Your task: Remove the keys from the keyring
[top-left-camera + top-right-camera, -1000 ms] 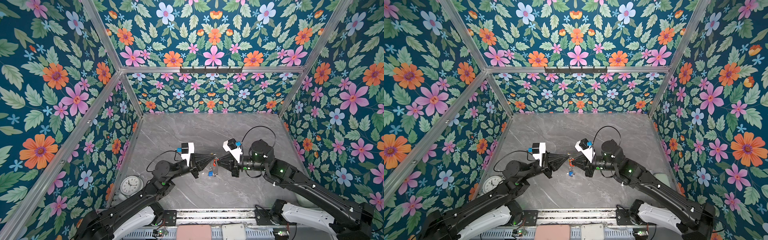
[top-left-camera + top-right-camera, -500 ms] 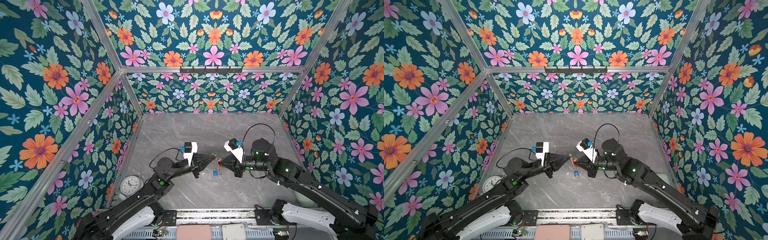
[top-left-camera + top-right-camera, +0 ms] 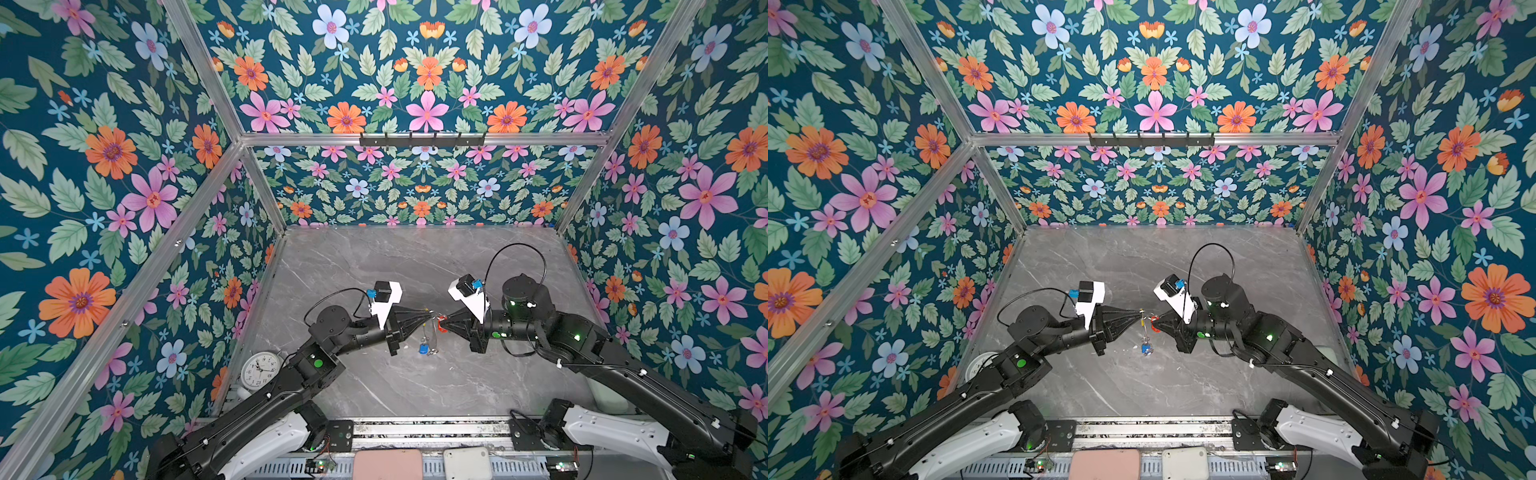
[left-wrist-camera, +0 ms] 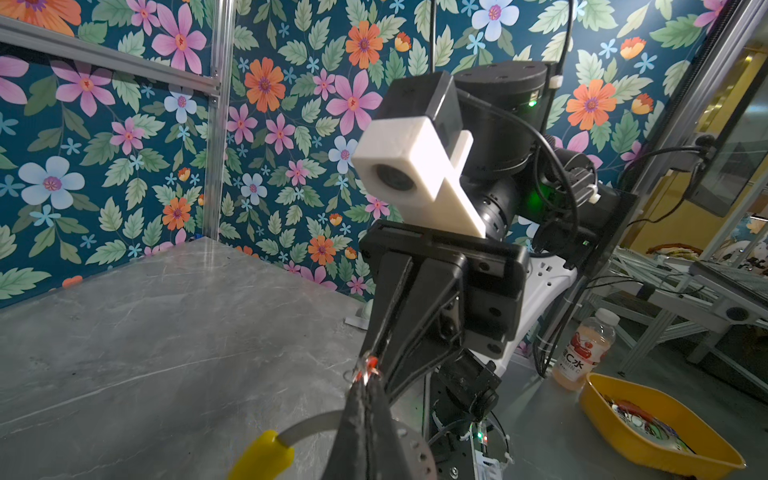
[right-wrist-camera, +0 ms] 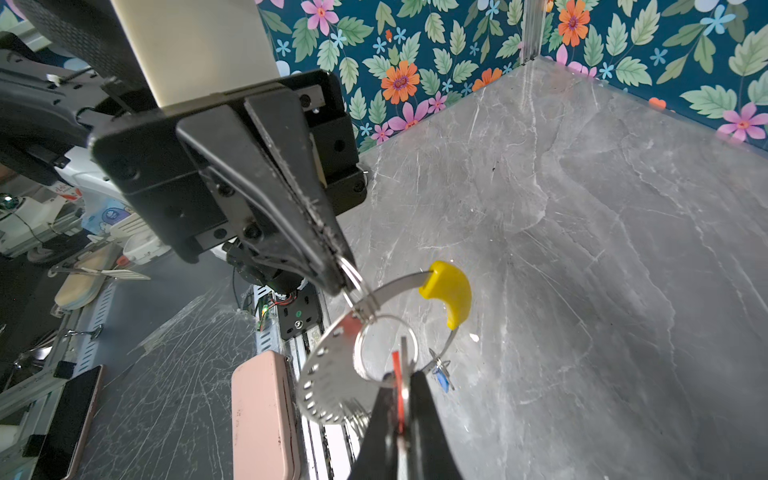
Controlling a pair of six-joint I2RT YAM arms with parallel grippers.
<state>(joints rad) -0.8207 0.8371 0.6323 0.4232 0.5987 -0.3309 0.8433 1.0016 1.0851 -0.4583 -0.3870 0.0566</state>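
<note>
Hanging above the worktop [image 3: 415, 257], the keyring [image 5: 403, 284] is held between both tools. The left tool [image 5: 345, 281] is clamped on a small loop [image 5: 353, 272] at its rim, the right tool [image 5: 401, 388] on the red-tagged key [image 5: 396, 363]; the blue-tagged key [image 3: 423, 348] is seen dangling below.

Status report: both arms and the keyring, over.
Both shut: left gripper on a keyring rim loop, right gripper on red-tagged key. Neither key off yet; blue-tagged key hanging from ring. A clock at table's left edge, out of the way.
</note>
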